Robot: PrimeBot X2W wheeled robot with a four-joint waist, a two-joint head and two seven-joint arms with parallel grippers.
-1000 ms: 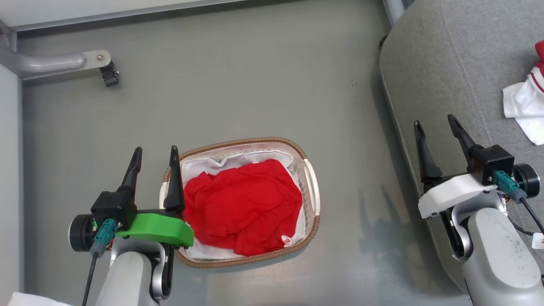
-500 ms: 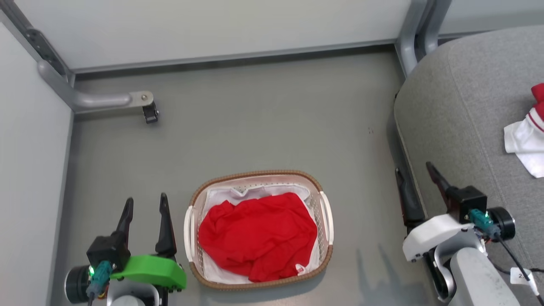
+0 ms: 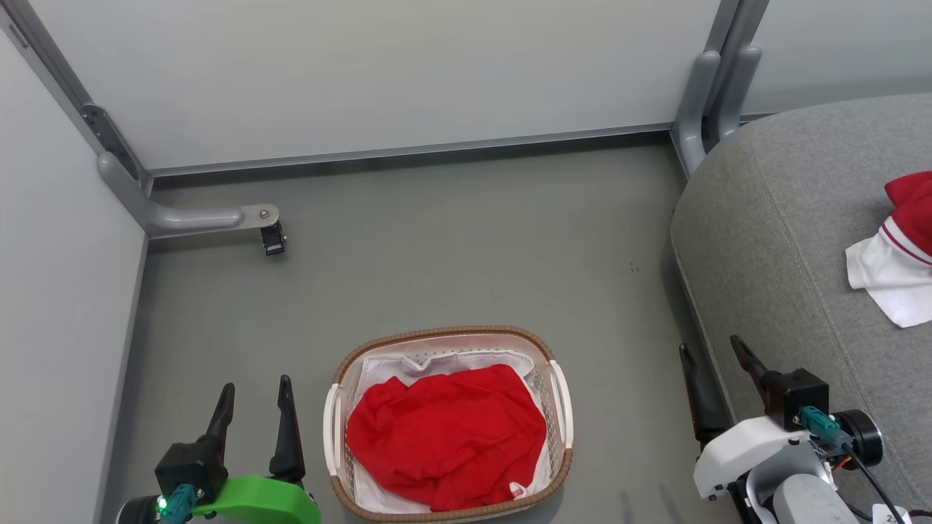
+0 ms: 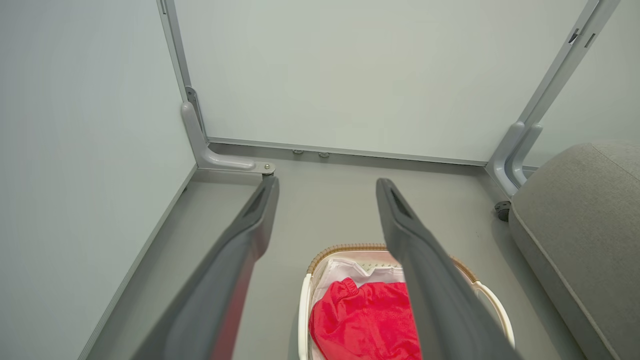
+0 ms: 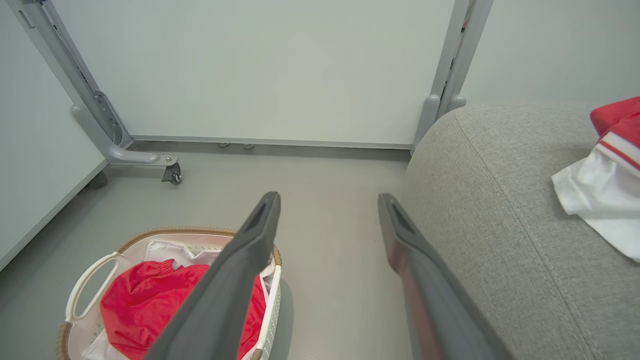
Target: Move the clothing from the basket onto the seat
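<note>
A: What's ahead of both jaws?
B: Pale wall panels [image 3: 408, 73], grey floor [image 3: 451, 247]. Metal foot [image 3: 196, 217] w/ caster [image 3: 273, 239] fwd-left of left jaws; grey post [image 3: 695, 109] fwd of right jaws.

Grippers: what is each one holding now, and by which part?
Nothing is held. The left gripper and the right gripper are both open and empty; the red garment lies in the basket.
</note>
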